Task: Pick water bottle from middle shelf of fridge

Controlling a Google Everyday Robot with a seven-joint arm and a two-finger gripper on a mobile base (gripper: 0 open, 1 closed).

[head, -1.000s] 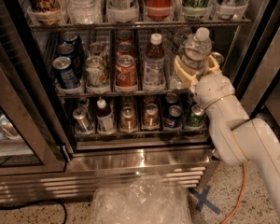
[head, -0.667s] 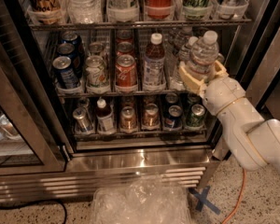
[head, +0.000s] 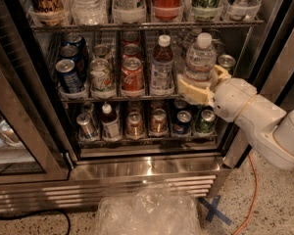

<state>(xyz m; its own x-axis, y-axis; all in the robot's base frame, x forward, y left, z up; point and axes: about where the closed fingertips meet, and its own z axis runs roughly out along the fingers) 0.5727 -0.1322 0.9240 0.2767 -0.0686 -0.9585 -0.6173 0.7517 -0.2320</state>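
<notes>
By middle shelf point(head: 112, 98), hand point(head: 205, 82) gripping water bottle point(head: 200, 58)

Standing here, I am counting one gripper point(head: 204, 83) clutching one water bottle point(head: 200, 58) at the right edge of the middle shelf point(head: 112, 99), with three red cans point(head: 132, 75) and one brown-drink bottle point(head: 161, 65) standing to its left.

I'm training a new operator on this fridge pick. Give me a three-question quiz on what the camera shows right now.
1. True or false: the gripper is shut on the water bottle.
2. What stands just left of that bottle, on the middle shelf? A) a glass jar B) the brown drink bottle C) a milk carton
3. Fill in: the water bottle's cap is ____.
Key: 1 true; 2 B; 3 white.
</notes>
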